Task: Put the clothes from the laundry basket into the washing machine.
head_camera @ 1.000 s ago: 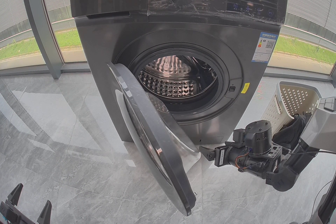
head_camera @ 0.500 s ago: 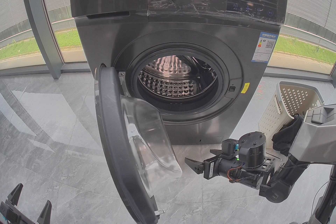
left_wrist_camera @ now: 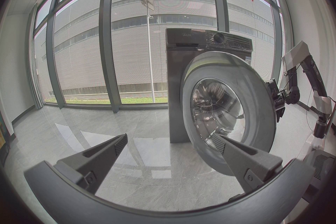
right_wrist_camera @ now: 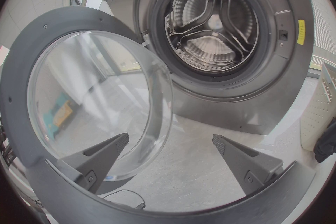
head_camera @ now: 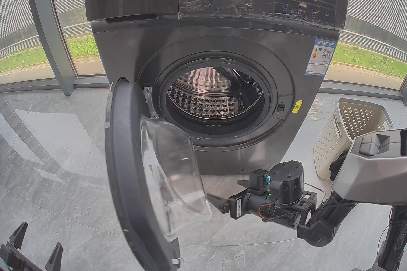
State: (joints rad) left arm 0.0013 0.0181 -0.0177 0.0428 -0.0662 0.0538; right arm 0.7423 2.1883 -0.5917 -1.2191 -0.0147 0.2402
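From the head camera, the grey front-loading washing machine [head_camera: 212, 39] stands on a pale marble floor [head_camera: 63, 149] before tall windows [head_camera: 25, 9], its round door [head_camera: 127, 166] swung wide to the robot's left and its steel drum [head_camera: 212, 94] exposed. The white perforated laundry basket [head_camera: 339, 132] sits on the floor just to the right of the machine, with a dark garment [head_camera: 337, 166] at its near side, partly hidden by the right arm. The right gripper [head_camera: 224, 193] hangs low in front of the machine, fingers spread and holding nothing, against the door's glass bowl, pushing the door further open. The left gripper [head_camera: 40, 238] sits at the lower left edge, its fingers also apart and empty. The left wrist camera sees those spread fingers above the floor, with the machine farther off, the door's outer face turned towards it and the right arm beyond the door. The right wrist camera looks between its own parted fingers at the door's inner glass on one side and the open drum past it. The basket stands at the frame's edge, the dark garment against its outer wall.
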